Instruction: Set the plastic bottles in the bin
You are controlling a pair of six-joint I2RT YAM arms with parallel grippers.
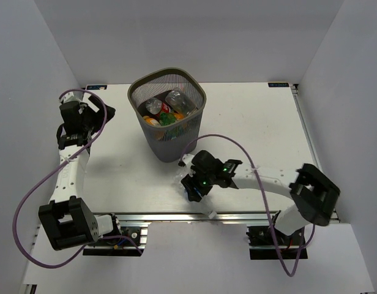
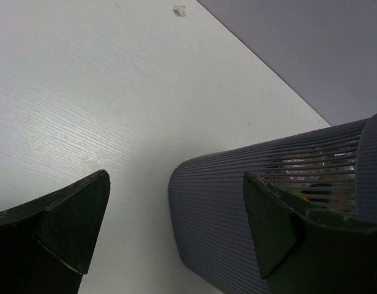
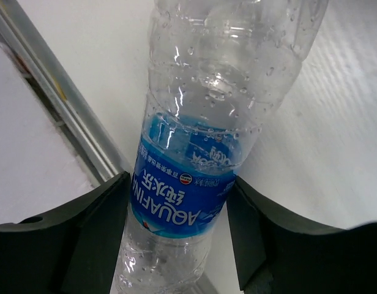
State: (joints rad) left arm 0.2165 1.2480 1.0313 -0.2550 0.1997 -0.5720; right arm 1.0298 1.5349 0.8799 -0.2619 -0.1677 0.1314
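Bottle: clear dimpled plastic, blue label, clasped by right hand | left hand wide open, empty | bin grey mesh

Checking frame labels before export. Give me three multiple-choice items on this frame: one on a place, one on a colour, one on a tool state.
1. Where does the bin stand?
A) back centre of the table
B) front right corner
C) on the floor

2. Label colour of the Aquafina bottle?
A) red
B) blue
C) green

3. The left tool is:
A) shut on a bottle
B) open, empty
C) inside the bin

Answers:
1 A: the top view shows it mid-width, toward the far edge.
2 B: the right wrist view shows a blue band between the right tool's fingers.
3 B: its fingers stand wide apart, with only table and bin behind the gap.
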